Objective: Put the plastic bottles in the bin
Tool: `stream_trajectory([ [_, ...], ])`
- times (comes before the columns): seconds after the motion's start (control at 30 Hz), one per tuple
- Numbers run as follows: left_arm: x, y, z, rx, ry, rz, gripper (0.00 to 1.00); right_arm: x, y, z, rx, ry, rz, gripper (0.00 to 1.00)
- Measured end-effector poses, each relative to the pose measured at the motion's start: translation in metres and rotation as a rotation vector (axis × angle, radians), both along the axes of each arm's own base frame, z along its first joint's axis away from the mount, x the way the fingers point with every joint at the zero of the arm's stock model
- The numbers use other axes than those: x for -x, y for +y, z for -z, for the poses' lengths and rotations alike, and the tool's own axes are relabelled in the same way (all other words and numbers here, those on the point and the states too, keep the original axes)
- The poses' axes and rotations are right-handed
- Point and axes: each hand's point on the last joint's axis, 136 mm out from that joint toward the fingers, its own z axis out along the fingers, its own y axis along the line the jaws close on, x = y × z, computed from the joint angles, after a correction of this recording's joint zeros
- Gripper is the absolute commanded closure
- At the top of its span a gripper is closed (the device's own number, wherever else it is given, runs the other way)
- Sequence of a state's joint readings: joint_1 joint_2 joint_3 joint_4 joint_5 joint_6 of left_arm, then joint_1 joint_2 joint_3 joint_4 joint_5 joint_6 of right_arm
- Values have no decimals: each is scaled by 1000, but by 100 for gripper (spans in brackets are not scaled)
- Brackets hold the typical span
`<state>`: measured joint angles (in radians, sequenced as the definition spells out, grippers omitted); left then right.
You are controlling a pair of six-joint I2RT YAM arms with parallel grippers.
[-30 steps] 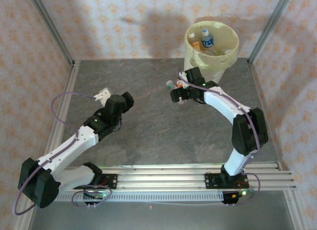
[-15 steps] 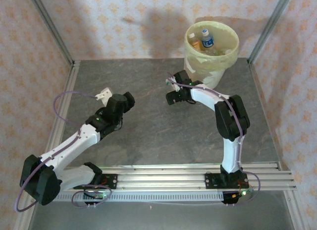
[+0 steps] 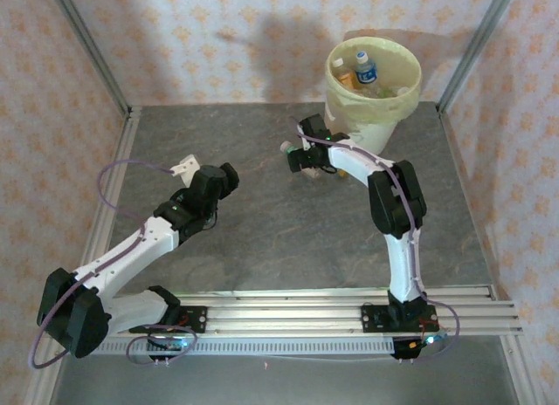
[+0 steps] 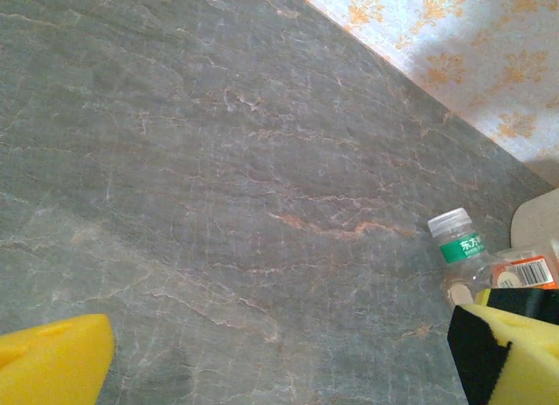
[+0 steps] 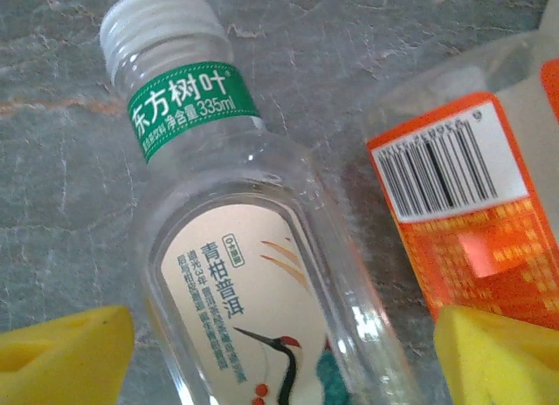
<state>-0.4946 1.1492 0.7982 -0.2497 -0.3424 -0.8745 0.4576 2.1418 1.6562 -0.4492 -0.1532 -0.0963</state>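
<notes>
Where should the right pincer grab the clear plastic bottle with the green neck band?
Across the body of the clear green-banded bottle, below the shoulder, from above: it lies flat on the grey table, and the right pincer straddles it. Mind the orange-labelled bottle close beside.

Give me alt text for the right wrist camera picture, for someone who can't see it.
A clear bottle with a white cap and green neck band lies on the grey table, between the yellow pads of the open right hand. An orange-labelled bottle with a barcode lies close beside it.
</notes>
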Motion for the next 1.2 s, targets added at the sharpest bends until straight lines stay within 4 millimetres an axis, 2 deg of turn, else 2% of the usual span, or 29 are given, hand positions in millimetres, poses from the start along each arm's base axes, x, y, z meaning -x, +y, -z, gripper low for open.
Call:
stream_trajectory([
  [0.23,-1,0,-2,2,-3,0,0,-2,8,17,-1,48,5,18],
  [0.37,-1,0,-2,3,-3,1,0,4,13,29,17,80,-7,30],
  [0.57,-1,-1,-2,3,-3,2,0,9,21,29,15,84,-9,46],
  [0.73,-1,-1,-1,3,-2,1,0,19,16,21,0,71,-7,50],
  [0.87,-1,-3,0,9,2,10,0,30,12,-10,-35,26,-14,53],
  [1.03,-8,-15,-9,62,-36,61,0,32,13,-78,-117,-114,-23,55],
  [1.2,-17,-38,-15,101,-54,157,0,37,13,-134,-180,-227,-44,55],
])
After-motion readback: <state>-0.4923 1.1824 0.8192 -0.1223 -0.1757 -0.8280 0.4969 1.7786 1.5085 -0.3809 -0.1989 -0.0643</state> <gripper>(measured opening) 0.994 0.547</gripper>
